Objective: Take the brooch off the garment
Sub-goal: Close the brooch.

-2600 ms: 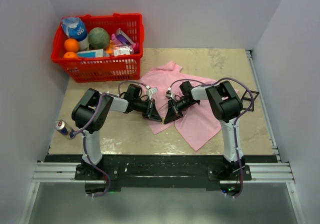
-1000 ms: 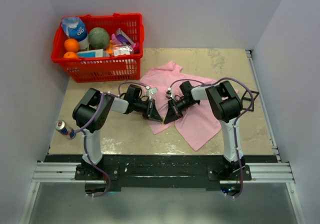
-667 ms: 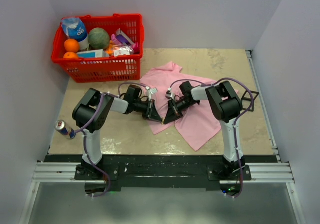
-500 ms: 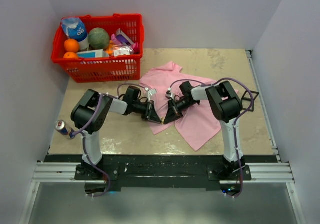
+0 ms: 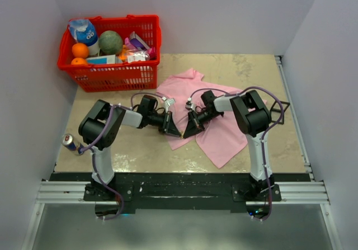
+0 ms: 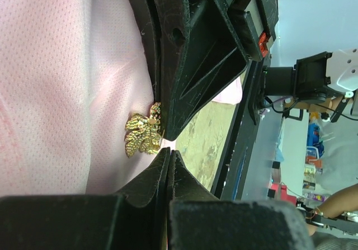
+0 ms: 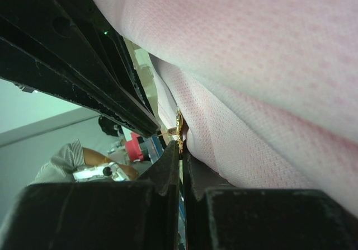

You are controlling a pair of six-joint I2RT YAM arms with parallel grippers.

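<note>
Looked like extraction step. Left jaws pinched garment (image 5: 224, 132) just beside brooch (image 6: 143, 135); right jaws closed on brooch edge. Next likely needed: steady outward pull, cloth held taut.

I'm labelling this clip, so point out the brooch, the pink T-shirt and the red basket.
brooch (image 6: 144, 133): left wrist view, on its gold leafy cluster.
pink T-shirt (image 5: 221, 141): top external view, on bare cloth toward its near corner.
red basket (image 5: 114, 78): top external view, on its near mesh wall.
</note>
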